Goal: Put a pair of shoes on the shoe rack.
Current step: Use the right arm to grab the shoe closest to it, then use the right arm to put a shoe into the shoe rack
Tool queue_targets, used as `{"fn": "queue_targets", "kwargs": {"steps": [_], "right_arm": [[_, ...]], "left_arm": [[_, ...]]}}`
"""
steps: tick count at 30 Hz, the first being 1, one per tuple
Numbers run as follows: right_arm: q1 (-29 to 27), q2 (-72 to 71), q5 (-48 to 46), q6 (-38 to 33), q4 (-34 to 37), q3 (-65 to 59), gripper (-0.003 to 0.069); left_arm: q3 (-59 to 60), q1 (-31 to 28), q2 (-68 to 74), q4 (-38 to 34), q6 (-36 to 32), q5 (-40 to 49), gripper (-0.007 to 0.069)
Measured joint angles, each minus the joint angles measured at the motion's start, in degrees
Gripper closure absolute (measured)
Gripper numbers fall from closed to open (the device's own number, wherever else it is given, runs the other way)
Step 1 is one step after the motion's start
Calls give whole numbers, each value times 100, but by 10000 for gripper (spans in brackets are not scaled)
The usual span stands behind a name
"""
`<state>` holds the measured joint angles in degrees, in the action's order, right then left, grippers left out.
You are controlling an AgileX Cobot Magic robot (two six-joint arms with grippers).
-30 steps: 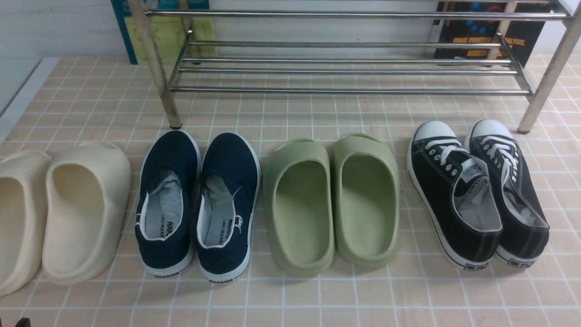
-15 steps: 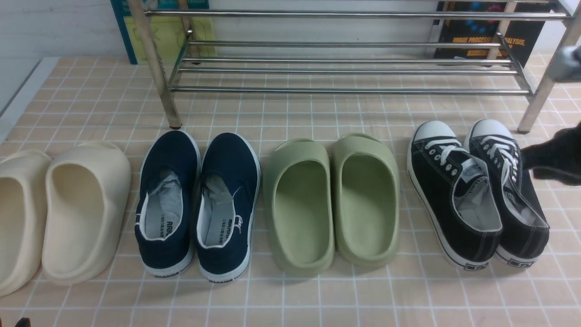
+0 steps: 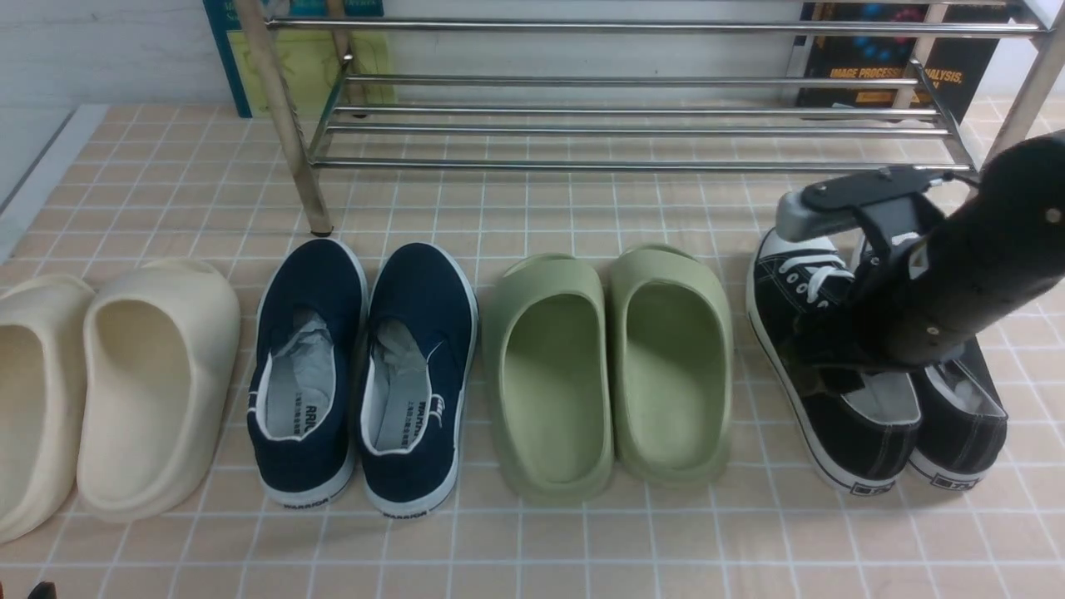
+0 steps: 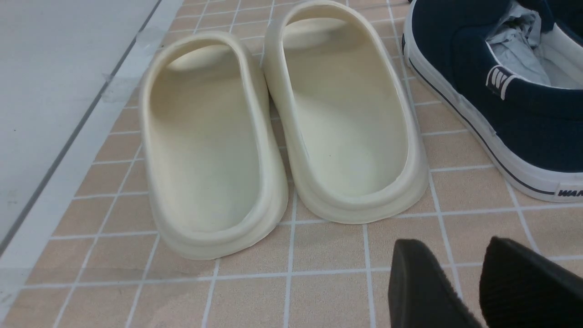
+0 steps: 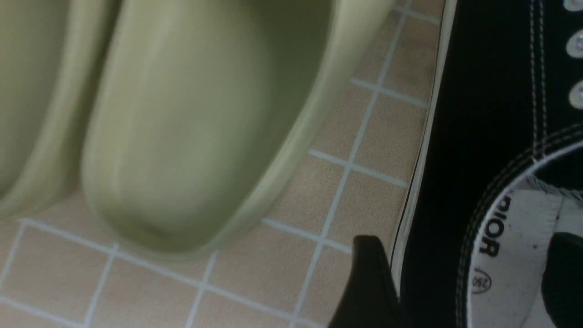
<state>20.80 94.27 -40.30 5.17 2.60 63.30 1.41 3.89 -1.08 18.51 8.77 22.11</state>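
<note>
The pair of shoes, two black canvas sneakers with white laces, stands at the right on the tiled floor: the left one point(image 3: 840, 433) and the right one point(image 3: 965, 416). My right gripper point(image 3: 840, 374) has come down over the left sneaker and is open. In the right wrist view the right gripper point(image 5: 462, 239) straddles that shoe's side wall point(image 5: 437, 182), with one finger point(image 5: 369, 278) outside by the sole and the other point(image 5: 565, 269) over the grey insole. The steel shoe rack point(image 3: 632, 129) stands behind, its shelves bare. My left gripper point(image 4: 448, 255) hovers slightly open over bare tile.
Green slides point(image 3: 607, 366), navy slip-ons point(image 3: 366, 374) and cream slides point(image 3: 125, 383) stand in a row left of the sneakers. Books point(image 3: 308, 58) lean on the wall behind the rack. The rack's front right leg point(image 3: 990, 175) is just beyond the sneakers' toes.
My right arm has swung in from the right edge and dropped over the left black sneaker, and its jaws have spread wide. The shoes have not moved.
</note>
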Motion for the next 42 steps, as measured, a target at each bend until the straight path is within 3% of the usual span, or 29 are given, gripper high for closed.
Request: {"fn": "queue_targets", "kwargs": {"steps": [7,10,13,17,28,42], "right_arm": [[0,613,199,723,-498,63,265],[0,772,436,890,-574,63,375],[0,778,509,889,-584,81,535],[0,591,469,889,-558,81,661],[0,-273,-109,810,-527,699,664],[-312,2447,-498,451,-593,4297,663]], "left_arm": [[0,0,0,0,0,0,385],[0,0,0,0,0,0,385],[0,0,0,0,0,0,385],[0,0,0,0,0,0,385],[0,0,0,0,0,0,385],[0,0,0,0,0,0,385]]}}
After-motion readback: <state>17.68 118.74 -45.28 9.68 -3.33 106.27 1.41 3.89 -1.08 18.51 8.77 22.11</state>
